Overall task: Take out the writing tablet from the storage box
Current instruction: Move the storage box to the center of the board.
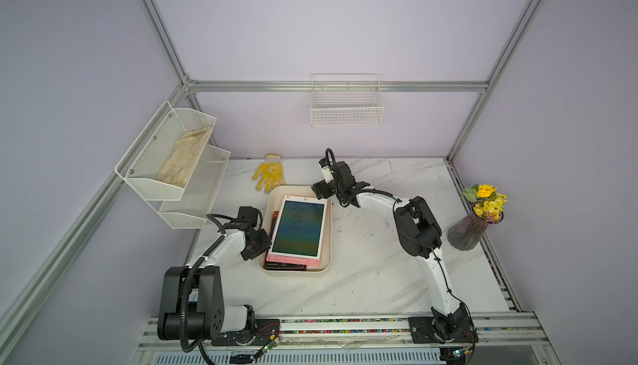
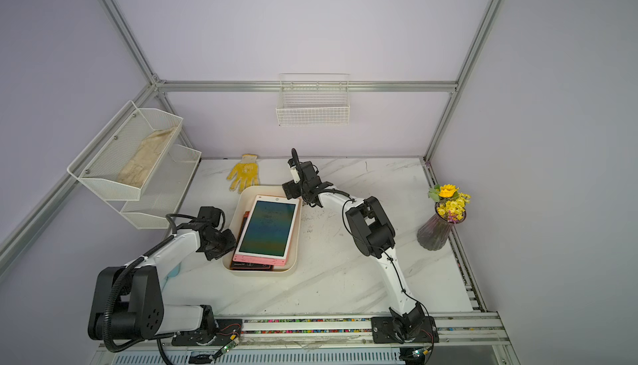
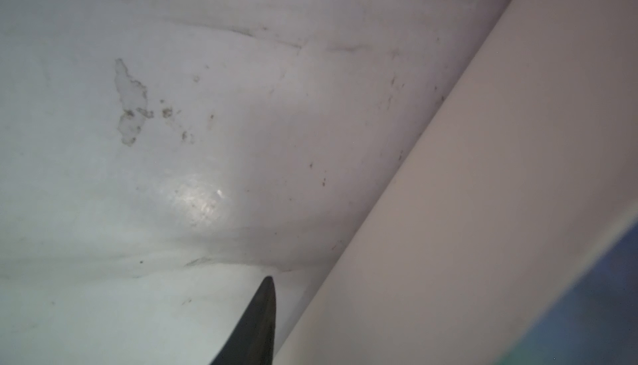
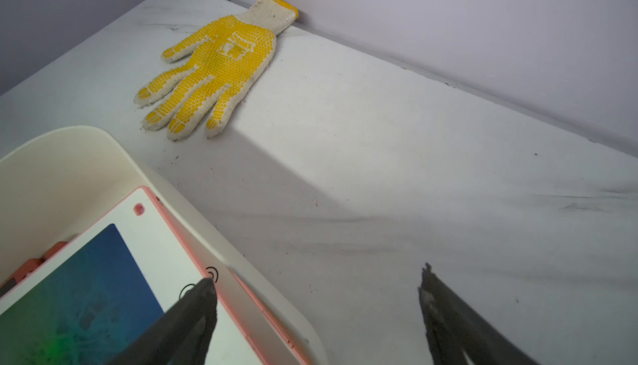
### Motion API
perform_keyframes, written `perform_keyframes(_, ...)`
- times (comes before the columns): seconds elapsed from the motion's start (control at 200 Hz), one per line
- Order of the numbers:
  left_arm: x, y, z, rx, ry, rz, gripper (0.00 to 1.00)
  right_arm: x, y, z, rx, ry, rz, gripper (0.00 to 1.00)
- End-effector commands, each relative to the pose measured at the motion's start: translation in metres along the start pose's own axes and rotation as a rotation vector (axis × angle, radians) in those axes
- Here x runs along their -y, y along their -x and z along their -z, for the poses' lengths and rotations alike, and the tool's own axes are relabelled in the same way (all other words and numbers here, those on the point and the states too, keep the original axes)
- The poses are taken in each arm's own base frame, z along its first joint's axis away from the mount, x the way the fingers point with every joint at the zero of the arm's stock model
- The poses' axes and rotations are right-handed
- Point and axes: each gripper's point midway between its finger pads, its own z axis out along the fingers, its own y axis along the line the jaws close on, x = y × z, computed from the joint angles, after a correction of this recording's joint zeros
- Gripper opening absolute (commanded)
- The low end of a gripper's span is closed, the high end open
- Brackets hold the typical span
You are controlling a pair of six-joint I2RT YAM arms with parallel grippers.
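Observation:
The cream storage box (image 1: 293, 272) sits mid-table in both top views, with several stacked tablets inside. The top writing tablet (image 1: 299, 228), pink-framed with a dark screen, lies tilted on the others. My left gripper (image 1: 264, 242) is at the box's left wall. The left wrist view shows one finger (image 3: 259, 322) outside that wall (image 3: 466, 225) and the tablet screen (image 3: 607, 304) beyond; the other finger is hidden. My right gripper (image 4: 318, 276) stands open at the box's far right corner. One of its fingers is over the tablet's (image 4: 86, 294) top edge, the other over bare table.
A yellow glove (image 1: 270, 176) lies behind the box by the back wall. A vase of flowers (image 1: 473, 228) stands at the table's right edge. A white mesh shelf (image 1: 172, 166) hangs on the left wall and a wire basket (image 1: 346, 104) on the back wall.

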Motion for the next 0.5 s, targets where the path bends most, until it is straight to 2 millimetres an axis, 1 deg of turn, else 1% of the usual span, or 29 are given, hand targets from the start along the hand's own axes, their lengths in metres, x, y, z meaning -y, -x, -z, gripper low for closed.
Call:
perform_keyframes(0.0, -0.030, 0.016, -0.002, 0.068, 0.077, 0.074, 0.34, -0.006, 0.053, 0.028, 0.143, 0.036, -0.115, 0.94)
perform_keyframes(0.1, -0.039, 0.020, 0.002, 0.084, 0.081, 0.109, 0.34, -0.009, 0.053, 0.031, 0.115, 0.053, -0.192, 0.94)
perform_keyframes(0.165, -0.040, 0.023, 0.005, 0.096, 0.067, 0.128, 0.34, -0.011, 0.050, 0.035, 0.088, 0.063, -0.223, 0.94)
perform_keyframes(0.215, -0.042, 0.026, 0.006, 0.106, 0.067, 0.134, 0.34, -0.017, 0.047, 0.037, 0.065, 0.093, -0.246, 0.93)
perform_keyframes(0.31, -0.050, 0.032, 0.010, 0.129, 0.097, 0.132, 0.33, -0.030, 0.034, 0.040, 0.001, 0.139, -0.277, 0.92)
perform_keyframes(0.41, -0.047, 0.037, 0.011, 0.134, 0.095, 0.116, 0.33, -0.050, 0.018, 0.040, -0.054, 0.181, -0.291, 0.90)
perform_keyframes(0.495, -0.047, 0.042, 0.011, 0.133, 0.108, 0.091, 0.35, -0.066, 0.003, 0.037, -0.112, 0.207, -0.290, 0.89)
